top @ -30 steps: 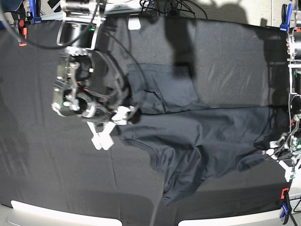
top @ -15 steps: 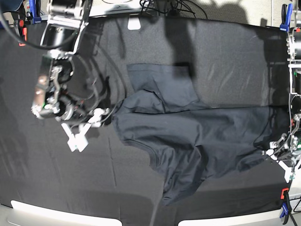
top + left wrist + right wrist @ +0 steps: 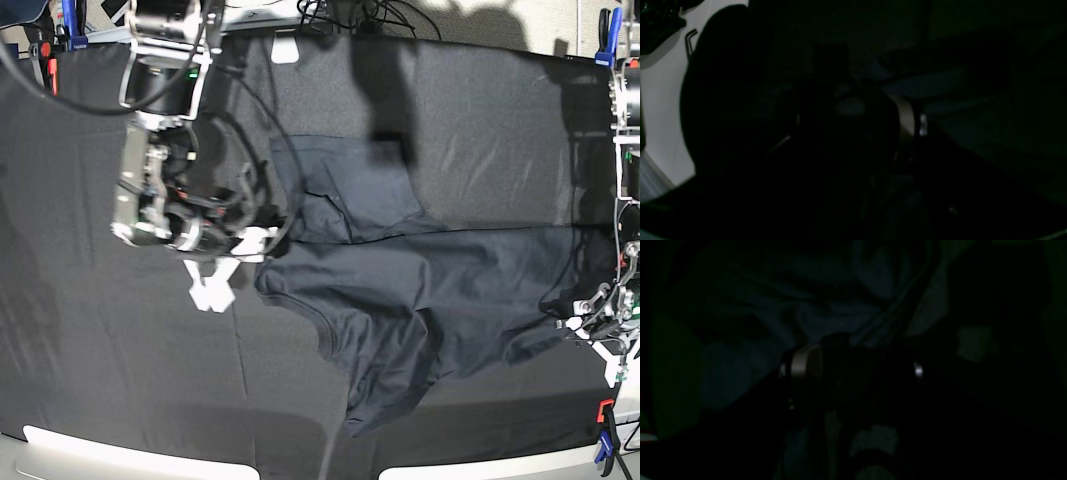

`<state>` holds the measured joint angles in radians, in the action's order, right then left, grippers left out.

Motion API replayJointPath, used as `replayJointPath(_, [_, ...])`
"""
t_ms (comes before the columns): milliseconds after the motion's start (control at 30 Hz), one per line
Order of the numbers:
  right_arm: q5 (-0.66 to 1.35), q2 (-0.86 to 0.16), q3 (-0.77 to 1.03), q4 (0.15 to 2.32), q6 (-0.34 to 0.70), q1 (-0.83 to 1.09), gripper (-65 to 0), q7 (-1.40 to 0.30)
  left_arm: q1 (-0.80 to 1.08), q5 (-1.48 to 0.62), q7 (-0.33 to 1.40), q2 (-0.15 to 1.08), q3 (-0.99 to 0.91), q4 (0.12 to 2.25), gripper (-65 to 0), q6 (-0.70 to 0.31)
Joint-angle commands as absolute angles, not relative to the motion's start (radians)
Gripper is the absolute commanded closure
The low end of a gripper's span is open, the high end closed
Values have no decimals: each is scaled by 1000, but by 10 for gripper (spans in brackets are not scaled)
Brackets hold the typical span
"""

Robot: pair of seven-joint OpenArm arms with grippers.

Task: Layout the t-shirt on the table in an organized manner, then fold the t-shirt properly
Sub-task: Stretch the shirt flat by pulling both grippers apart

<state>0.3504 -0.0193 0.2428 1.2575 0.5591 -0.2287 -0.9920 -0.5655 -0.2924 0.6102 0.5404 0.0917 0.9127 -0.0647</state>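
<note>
The shirt point(image 3: 400, 290) lies crumpled across the middle of the counter point(image 3: 100, 350), spread from just right of the scene's centre-left out toward the right edge. Its far part is a flatter panel with folds point(image 3: 340, 185); its near part bunches into a point near the front edge point(image 3: 375, 415).

The right arm hangs over the left half of the counter. Its fingers point(image 3: 212, 288) are white, spread wide, and hold nothing; they point toward the shirt and sit at its left edge. Whether they touch the counter cannot be told.

The left arm is at the scene's far right edge. Its white fingers point(image 3: 605, 352) stand spread open at the shirt's right end, near a red clamp point(image 3: 604, 410); whether any cloth lies between them cannot be told.

Both wrist views are nearly black. The right wrist view shows faint bluish folds of shirt point(image 3: 840, 313) beyond the fingers; the left wrist view shows dim cloth point(image 3: 940, 86) and a pale surface at its left edge point(image 3: 660, 100).

Blue clamps point(image 3: 604, 40) sit at the far corners.
</note>
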Motion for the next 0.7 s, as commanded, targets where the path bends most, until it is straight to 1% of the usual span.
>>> replayJointPath(0, [339, -16, 237, 1272, 565, -252, -268, -963, -597, -294, 593, 558, 87, 931, -279, -69])
replayJointPath(33, [308, -13, 235, 1272, 560, -252, -208, -944, -596, -294, 595, 558, 87, 931, -279, -70])
replayJointPath(100, [259, -10, 235, 1272, 557, -252, -46, -912, -591, -294, 595, 558, 87, 931, -279, -69])
replayJointPath(133, [240, -11, 235, 1272, 556, -252, 0, -897, -587, -294, 593, 558, 87, 931, -279, -69])
replayJointPath(233, [180, -15, 236, 1280, 550, -252, 0, -893, -579, -294, 591, 558, 87, 931, -279, -69])
replayJointPath(400, [164, -63, 260, 1365, 550, -237, 0, -990, -577, -294, 602, 558, 87, 931, -279, -70])
replayJointPath(500, [183, -132, 293, 1448, 550, -200, 0, -1005, -576, -294, 607, 558, 87, 931, -279, -96])
replayJointPath(667, [290, -286, 384, 1552, 550, -118, 0, -1075, -576, -331, 616, 558, 87, 931, -279, -149])
